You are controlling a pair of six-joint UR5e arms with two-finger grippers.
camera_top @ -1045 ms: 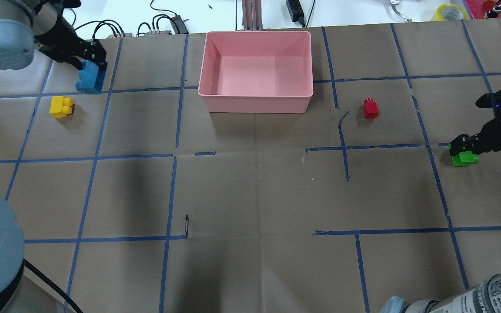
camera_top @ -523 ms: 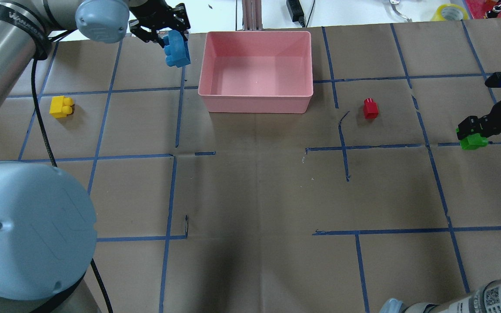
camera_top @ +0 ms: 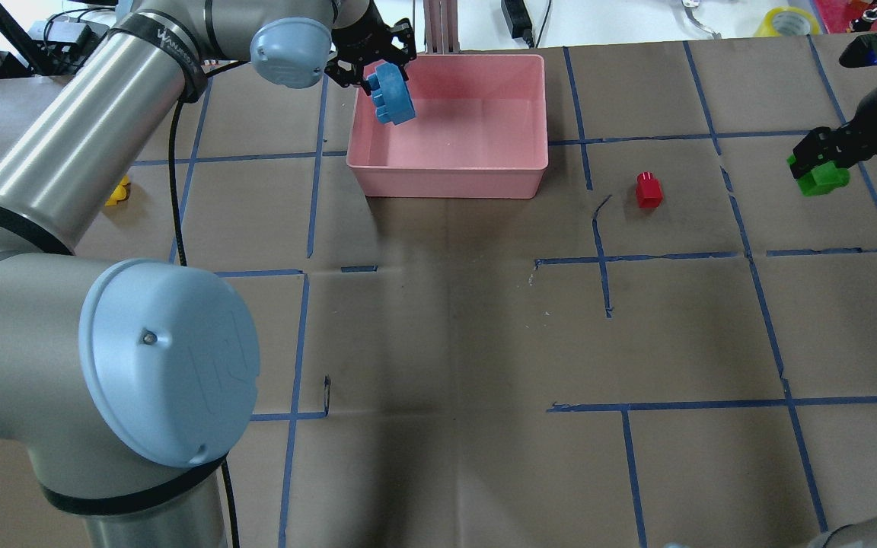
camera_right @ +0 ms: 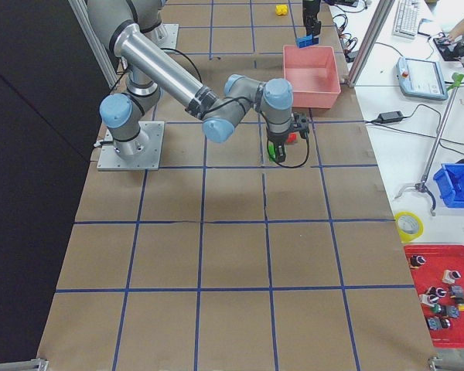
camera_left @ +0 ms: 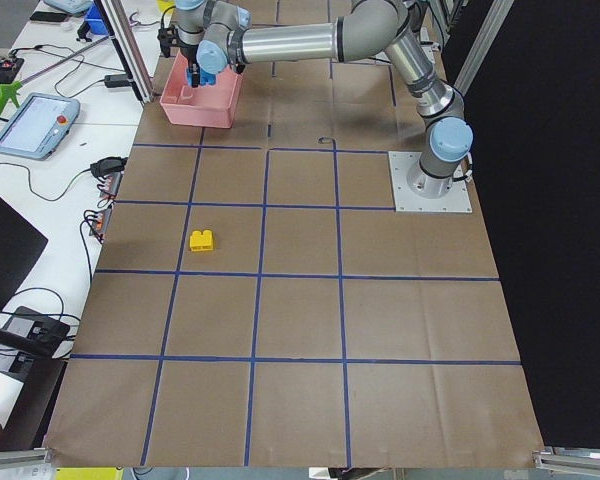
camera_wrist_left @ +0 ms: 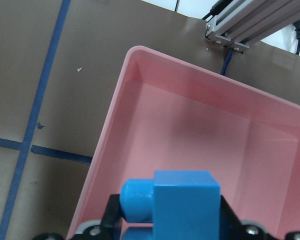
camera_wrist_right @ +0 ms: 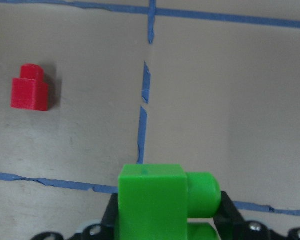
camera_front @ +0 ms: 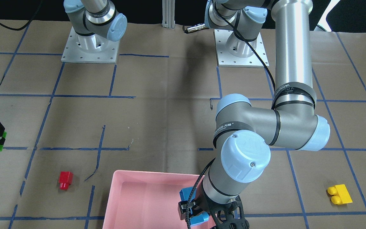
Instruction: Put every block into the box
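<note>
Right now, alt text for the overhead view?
The left gripper holds the blue block over the pink box; the right gripper holds the green block at far right. The red block lies between them.

tape roll (camera_top: pixel 787 31) | teach pendant (camera_left: pixel 37 124) | blue bin (camera_right: pixel 458 184) | red tray (camera_right: pixel 417 283)

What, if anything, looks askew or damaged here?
The blue block hangs tilted in the left gripper over the box. The blue tape looks torn near the red block. Nothing spilled.
</note>
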